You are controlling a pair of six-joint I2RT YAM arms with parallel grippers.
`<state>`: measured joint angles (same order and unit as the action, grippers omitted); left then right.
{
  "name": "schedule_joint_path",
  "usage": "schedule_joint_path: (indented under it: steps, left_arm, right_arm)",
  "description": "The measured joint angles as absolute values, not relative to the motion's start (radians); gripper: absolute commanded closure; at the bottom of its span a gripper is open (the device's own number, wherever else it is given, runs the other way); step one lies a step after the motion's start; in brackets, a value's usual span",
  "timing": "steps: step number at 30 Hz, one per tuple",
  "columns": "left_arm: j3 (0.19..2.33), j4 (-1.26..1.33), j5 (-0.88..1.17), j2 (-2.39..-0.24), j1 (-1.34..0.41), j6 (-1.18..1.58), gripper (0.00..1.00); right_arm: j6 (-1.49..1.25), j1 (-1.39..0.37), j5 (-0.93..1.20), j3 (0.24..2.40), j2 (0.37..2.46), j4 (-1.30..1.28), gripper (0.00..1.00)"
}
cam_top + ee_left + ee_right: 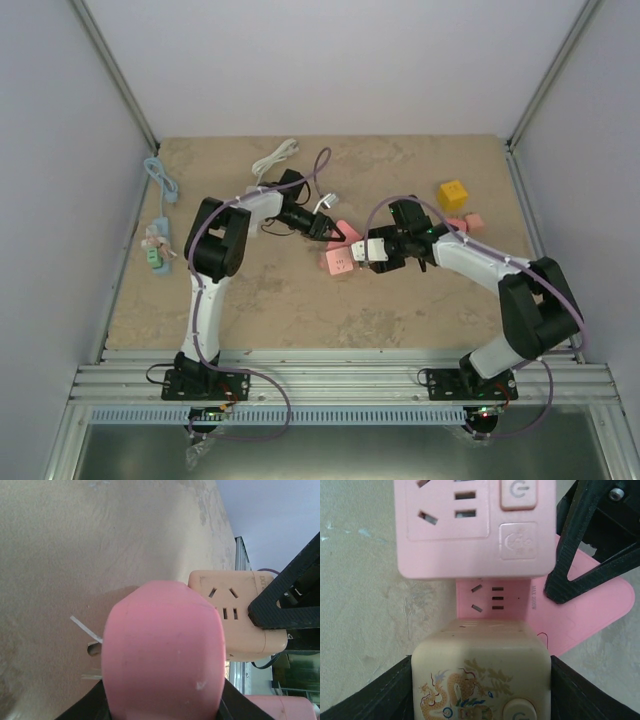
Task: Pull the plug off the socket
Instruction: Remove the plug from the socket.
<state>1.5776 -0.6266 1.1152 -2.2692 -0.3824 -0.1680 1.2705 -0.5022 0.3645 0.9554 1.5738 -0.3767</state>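
Note:
My left gripper is shut on a pink plug, which fills the left wrist view. Thin metal pins show bare at the plug's left side. My right gripper is shut on the socket, a cream cube with a dragon picture. From the left wrist, the socket sits just behind the plug, and the holes on the face I see are empty. The right wrist view has the plug at the right. I cannot tell whether plug and socket touch.
A pink socket cube with a power button is just in front of both grippers. At the back right are a yellow cube and pink blocks. A white cable lies at the back. A pale blue cord runs along the left wall.

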Motion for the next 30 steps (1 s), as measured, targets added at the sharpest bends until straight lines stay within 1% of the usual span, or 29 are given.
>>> schedule_joint_path:
  steps: [5,14,22,27,30]
  left_arm:
    - [1.580,-0.626,1.112,-2.269,-0.392,-0.176,1.00]
    - [1.584,-0.621,1.106,-2.269,-0.392,-0.182,1.00]
    - [1.589,-0.626,1.102,-2.270,-0.392,-0.179,1.00]
    - [1.589,-0.634,1.103,-2.270,-0.392,-0.183,1.00]
    - [1.589,-0.641,1.105,-2.270,-0.392,-0.183,1.00]
  right_arm:
    - [1.272,-0.505,0.346,0.867,1.515,-0.294,0.75]
    - [1.271,-0.508,0.327,0.844,1.510,-0.247,0.75]
    - [1.241,-0.542,0.276,0.930,1.539,-0.363,0.75]
    - [1.224,-0.562,0.238,0.942,1.540,-0.382,0.79]
    - [1.216,-0.556,0.250,0.945,1.540,-0.391,0.80]
